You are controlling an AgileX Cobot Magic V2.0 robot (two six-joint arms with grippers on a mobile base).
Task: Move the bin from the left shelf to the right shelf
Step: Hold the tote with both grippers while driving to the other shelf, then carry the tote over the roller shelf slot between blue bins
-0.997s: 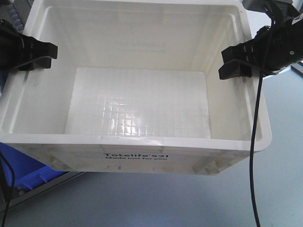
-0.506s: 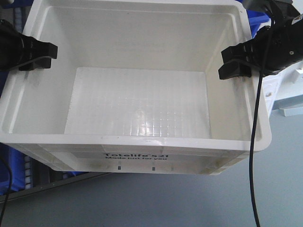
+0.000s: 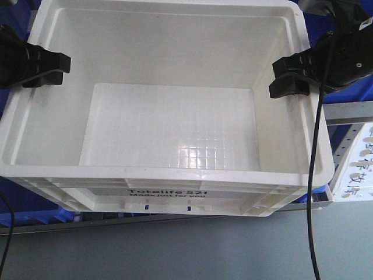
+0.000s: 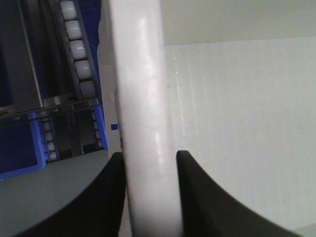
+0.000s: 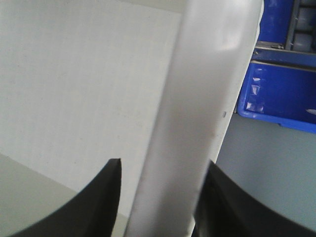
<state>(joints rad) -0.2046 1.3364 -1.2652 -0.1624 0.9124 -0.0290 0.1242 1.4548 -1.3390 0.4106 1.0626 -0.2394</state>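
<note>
Right now you are in the carrying step: the bin (image 3: 169, 174) hangs between both arms, lifted clear, with grey floor (image 3: 175, 251) showing below its printed front wall. It is empty and sits roughly level in the front view.

Your left gripper (image 3: 53, 69) is clamped on the left side rim, and the left wrist view confirms it, with one finger outside the wall and one inside, both tight against the white plastic. Your right gripper (image 3: 285, 76) is clamped likewise on the right side rim, and its wrist view shows the jaws straddling that wall. Both holds sit toward the far half of the bin, so I judge that the near end could dip if either pinch slackens.

Behind and below the bin you can see blue bins (image 5: 281, 94) and, on the left, a roller track (image 4: 74, 39). A grey shelf rail (image 3: 349, 111) shows at the right edge of the front view. Whether that is the target shelf cannot be told from these views.

The placing is not yet done. Your next move calls for bringing the bin over the right shelf with both arms moving together at one height, so the rims do not twist in the jaws. Then lower it until its base is fully carried, and only then part both pairs of jaws.
</note>
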